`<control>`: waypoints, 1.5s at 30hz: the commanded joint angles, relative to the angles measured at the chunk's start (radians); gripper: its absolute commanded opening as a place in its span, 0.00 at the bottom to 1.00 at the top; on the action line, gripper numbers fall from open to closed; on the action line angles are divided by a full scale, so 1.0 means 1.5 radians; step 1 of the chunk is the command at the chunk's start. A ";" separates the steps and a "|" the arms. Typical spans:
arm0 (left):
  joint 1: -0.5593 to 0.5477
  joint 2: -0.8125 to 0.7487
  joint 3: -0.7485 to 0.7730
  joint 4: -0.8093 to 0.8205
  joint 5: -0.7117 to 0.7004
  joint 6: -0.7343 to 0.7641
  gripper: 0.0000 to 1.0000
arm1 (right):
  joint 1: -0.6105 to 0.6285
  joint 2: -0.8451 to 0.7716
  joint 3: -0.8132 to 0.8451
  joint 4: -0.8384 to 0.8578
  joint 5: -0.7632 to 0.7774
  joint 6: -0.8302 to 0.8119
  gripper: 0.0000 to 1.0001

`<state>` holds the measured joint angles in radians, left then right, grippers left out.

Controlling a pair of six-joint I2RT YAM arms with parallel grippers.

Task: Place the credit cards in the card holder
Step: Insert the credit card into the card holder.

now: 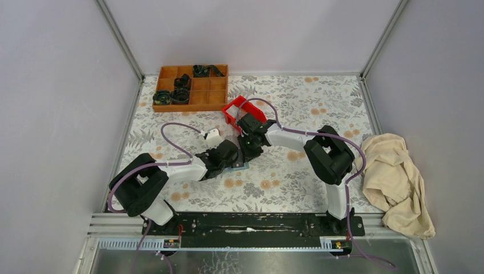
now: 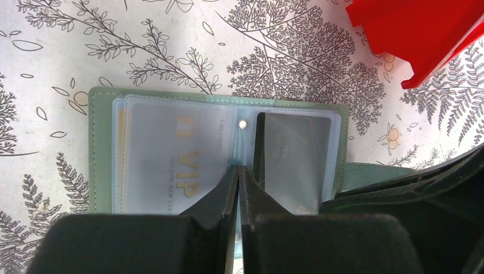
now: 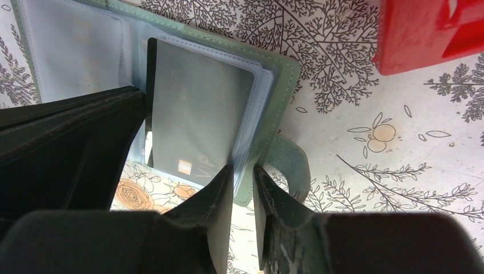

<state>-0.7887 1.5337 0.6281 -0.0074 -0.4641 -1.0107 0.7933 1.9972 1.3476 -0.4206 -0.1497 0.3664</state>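
Lying open on the floral-printed table cover [image 1: 319,103], the flat sage-green bifold card holder [image 2: 103,142] [image 3: 282,74] is located near the table's middle, directly beneath both wrists. Clear plastic sleeves are exposed on both halves. A whitish rectangular plastic card [image 2: 171,154] with gold lettering is seated in the left sleeve, and a dark grey rectangular plastic card [image 2: 297,154] [image 3: 200,108] is seen in the right sleeve. The left gripper [image 2: 238,171] is pressed together, its tips set at the holder's central fold; whether a sleeve is caught cannot be told. The right gripper [image 3: 243,177] is nearly closed, with the holder's right edge pinched between its fingers, beside the green closure strap [image 3: 291,165]. Room around the holder is limited: the two wrists are crowded together over it, and a red plastic bin [image 1: 237,108] [image 2: 422,34] stands just beyond it on the far side. Bare table cover is available to the left and on the near side. A brown wooden compartment tray [image 1: 220,85] holding black parts is placed at the far left corner, well apart. A crumpled beige cloth [image 1: 394,177] is heaped at the right edge.
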 commanded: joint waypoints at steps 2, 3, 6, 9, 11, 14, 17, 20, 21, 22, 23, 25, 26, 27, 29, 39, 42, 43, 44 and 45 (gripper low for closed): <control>0.002 0.008 -0.014 0.046 0.036 0.001 0.08 | 0.004 0.039 -0.017 -0.013 0.015 -0.007 0.27; 0.002 0.007 -0.016 0.044 0.037 -0.001 0.08 | 0.004 0.038 -0.014 -0.014 0.017 -0.007 0.27; 0.002 0.004 -0.023 0.044 0.049 -0.007 0.08 | 0.004 0.032 -0.012 -0.016 0.023 -0.007 0.28; 0.003 0.003 -0.029 0.043 0.065 -0.013 0.09 | 0.003 0.024 -0.008 -0.018 0.029 -0.008 0.30; 0.004 0.001 -0.034 0.046 0.081 -0.016 0.09 | 0.003 0.021 -0.004 -0.020 0.034 -0.008 0.32; 0.004 -0.002 -0.039 0.049 0.099 -0.020 0.09 | 0.003 0.016 -0.001 -0.023 0.038 -0.008 0.34; 0.005 -0.011 -0.039 0.046 0.103 -0.017 0.10 | 0.003 0.011 0.004 -0.025 0.040 -0.008 0.35; 0.007 -0.021 -0.031 0.032 0.101 -0.007 0.10 | 0.003 0.007 0.012 -0.028 0.043 -0.008 0.35; 0.009 -0.025 -0.028 0.026 0.100 -0.004 0.11 | 0.003 0.006 0.015 -0.029 0.044 -0.007 0.36; 0.010 -0.030 -0.026 0.021 0.099 -0.001 0.11 | 0.003 0.004 0.019 -0.030 0.045 -0.006 0.36; 0.010 -0.035 -0.023 0.014 0.097 0.002 0.12 | 0.003 0.003 0.023 -0.031 0.046 -0.006 0.36; 0.012 -0.047 -0.018 -0.003 0.090 0.006 0.13 | 0.003 -0.001 0.035 -0.036 0.048 -0.006 0.36; 0.013 -0.054 -0.016 -0.011 0.088 0.009 0.14 | 0.003 -0.004 0.043 -0.038 0.051 -0.007 0.36; 0.015 -0.062 -0.015 -0.018 0.086 0.011 0.15 | 0.003 -0.006 0.056 -0.043 0.054 -0.009 0.36; 0.018 -0.077 -0.015 -0.034 0.080 0.018 0.17 | 0.003 -0.009 0.080 -0.052 0.060 -0.013 0.37; 0.057 -0.159 0.027 -0.150 0.062 0.064 0.38 | -0.002 -0.002 0.278 -0.108 0.142 -0.054 0.48; 0.078 -0.194 0.045 -0.159 0.083 0.087 0.44 | -0.011 0.017 0.338 -0.108 0.164 -0.067 0.59; 0.086 -0.206 0.052 -0.159 0.095 0.093 0.46 | -0.015 0.026 0.357 -0.108 0.170 -0.071 0.62; 0.094 -0.217 0.057 -0.157 0.109 0.096 0.48 | -0.020 0.034 0.374 -0.110 0.170 -0.076 0.63; 0.104 -0.228 0.060 -0.153 0.122 0.098 0.50 | -0.027 0.042 0.391 -0.112 0.170 -0.079 0.64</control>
<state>-0.6758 1.2572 0.6666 -0.2134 -0.3336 -0.9161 0.7864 2.0106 1.8366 -0.5644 0.0456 0.2909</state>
